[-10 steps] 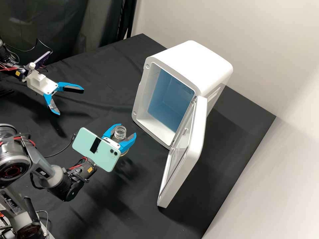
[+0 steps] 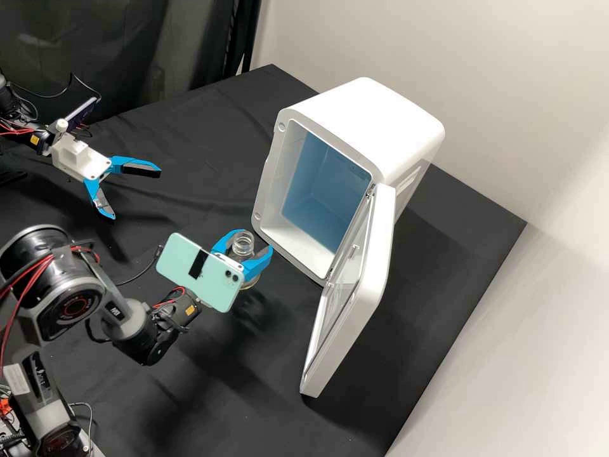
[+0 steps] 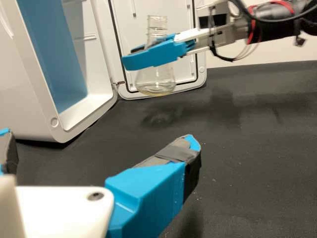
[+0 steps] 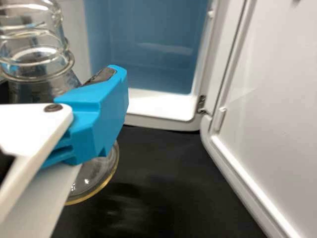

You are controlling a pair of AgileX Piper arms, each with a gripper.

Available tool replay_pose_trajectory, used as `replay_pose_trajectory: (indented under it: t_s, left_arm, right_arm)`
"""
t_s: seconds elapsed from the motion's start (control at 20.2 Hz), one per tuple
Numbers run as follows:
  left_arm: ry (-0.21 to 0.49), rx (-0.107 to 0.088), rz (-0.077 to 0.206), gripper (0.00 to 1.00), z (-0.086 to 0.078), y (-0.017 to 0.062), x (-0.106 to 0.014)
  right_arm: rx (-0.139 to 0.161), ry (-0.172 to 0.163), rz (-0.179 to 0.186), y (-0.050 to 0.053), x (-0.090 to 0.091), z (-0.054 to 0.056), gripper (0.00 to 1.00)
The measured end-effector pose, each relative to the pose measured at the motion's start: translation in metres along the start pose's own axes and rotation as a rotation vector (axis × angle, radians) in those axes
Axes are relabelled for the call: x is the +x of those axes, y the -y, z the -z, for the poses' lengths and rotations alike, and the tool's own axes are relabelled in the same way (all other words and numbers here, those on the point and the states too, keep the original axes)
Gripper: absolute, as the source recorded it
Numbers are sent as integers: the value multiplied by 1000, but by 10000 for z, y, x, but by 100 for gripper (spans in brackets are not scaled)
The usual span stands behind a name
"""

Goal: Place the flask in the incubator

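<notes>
Right arm [image 2: 136, 333] comes in from the near left of the counter [image 2: 190, 139], with a mint green phone [image 2: 202, 271] strapped on its wrist. Right jaws closed around the flask [image 2: 242, 242], blue fingers [image 2: 263, 260] pinching it at the neck, one each side. Same grip from the left wrist view: finger [image 3: 158, 52] across the neck of the flask [image 3: 156, 79]. Flask [image 4: 29, 47] is clear glass, upright, mouth open at top. It looks lifted off the counter, with its shadow on the black surface below. It sits just in front of the incubator [image 2: 374, 120] opening, near the lower front rim, still outside.

Incubator is a white box with a light blue inside [image 2: 323, 184], standing at the far right part of the counter. Its door [image 2: 355, 285] is swung fully open toward the near side, hinged on the right edge of the opening. From the right wrist view the blue inside [image 4: 148, 44] is straight ahead, past the finger [image 4: 94, 114], door panel [image 4: 277, 124] beside it.

Left arm [image 2: 73, 155] is at the far left, well apart from the flask and incubator. Left jaws spread wide, holding nothing, fingers [image 2: 130, 166] hanging above the counter
</notes>
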Motion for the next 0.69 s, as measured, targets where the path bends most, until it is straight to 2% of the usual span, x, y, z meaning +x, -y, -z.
replay_pose_trajectory:
  t_s: [0.2,0.3,0.5,0.59,0.69]
  left_arm:
    - [1,2,2,100,4,1,-4]
    - [0,-7,-2,100,18,-12,-23]
    - [1,-19,-10,100,14,-32,-31]
    - [6,-14,-10,100,9,-34,-32]
    - [11,-12,-8,100,4,-33,-32]
  right_arm:
    - [7,16,-38,-58,221,-63,0]
    - [13,22,-61,-88,325,-87,0]
    - [0,10,-89,-123,497,-74,0]
    - [-10,0,-96,-122,584,-57,0]
    - [-6,-7,-103,-117,663,-45,0]
